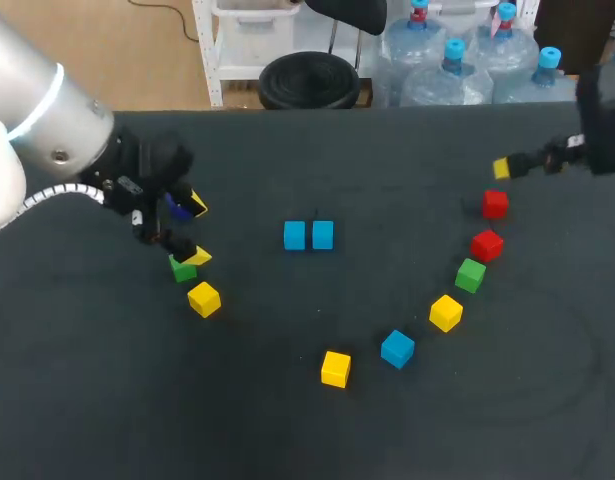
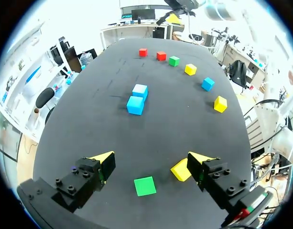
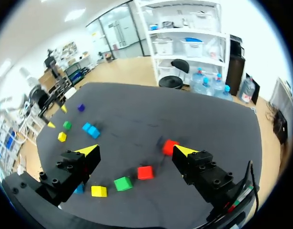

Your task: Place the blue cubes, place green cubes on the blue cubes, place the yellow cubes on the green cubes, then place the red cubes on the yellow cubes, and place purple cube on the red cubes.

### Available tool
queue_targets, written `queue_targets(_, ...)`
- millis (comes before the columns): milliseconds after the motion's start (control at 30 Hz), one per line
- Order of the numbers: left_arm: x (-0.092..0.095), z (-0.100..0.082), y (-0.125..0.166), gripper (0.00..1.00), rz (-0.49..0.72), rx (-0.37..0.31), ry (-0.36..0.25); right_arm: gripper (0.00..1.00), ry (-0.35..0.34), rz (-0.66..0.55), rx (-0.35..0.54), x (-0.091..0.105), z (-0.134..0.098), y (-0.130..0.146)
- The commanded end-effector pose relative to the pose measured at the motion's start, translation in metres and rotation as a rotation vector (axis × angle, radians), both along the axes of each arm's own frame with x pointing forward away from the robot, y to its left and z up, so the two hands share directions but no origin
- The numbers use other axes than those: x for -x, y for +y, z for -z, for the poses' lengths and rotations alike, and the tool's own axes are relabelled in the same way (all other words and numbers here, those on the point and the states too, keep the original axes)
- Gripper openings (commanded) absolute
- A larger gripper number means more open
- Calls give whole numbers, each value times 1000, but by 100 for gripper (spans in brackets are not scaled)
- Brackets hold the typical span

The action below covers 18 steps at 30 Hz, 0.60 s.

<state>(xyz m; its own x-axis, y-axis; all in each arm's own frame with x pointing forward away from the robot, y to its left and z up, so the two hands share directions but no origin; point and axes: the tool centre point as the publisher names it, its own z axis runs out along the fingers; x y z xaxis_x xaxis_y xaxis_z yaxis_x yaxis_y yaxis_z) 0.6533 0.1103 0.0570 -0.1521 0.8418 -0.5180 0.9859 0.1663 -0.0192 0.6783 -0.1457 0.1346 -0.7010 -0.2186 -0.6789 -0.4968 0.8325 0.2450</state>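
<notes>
Head view: left gripper [image 1: 198, 230] covers part of green cube [image 1: 183, 270] and purple cube [image 1: 175, 207]; right arm [image 1: 602, 120] cut by edge. Right wrist view: blue cube [image 3: 79, 189] half behind finger [image 3: 70, 169].

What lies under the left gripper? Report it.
A green cube lies on the table between the left gripper's open fingers, untouched. In the head view the gripper covers part of it.
</notes>
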Motion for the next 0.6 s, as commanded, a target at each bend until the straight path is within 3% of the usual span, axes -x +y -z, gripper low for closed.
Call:
queue_targets(33,0,0,1,100,3,3,-1,100,-42,16,27,40,-2,15)
queue_targets(167,0,0,1,100,3,3,-1,100,-61,-76,33,74,-2,28)
queue_targets(367,0,0,1,100,3,3,-1,100,-25,-267,59,118,11,47)
queue_targets(600,0,0,1,100,3,3,-1,100,-29,-418,157,137,26,59)
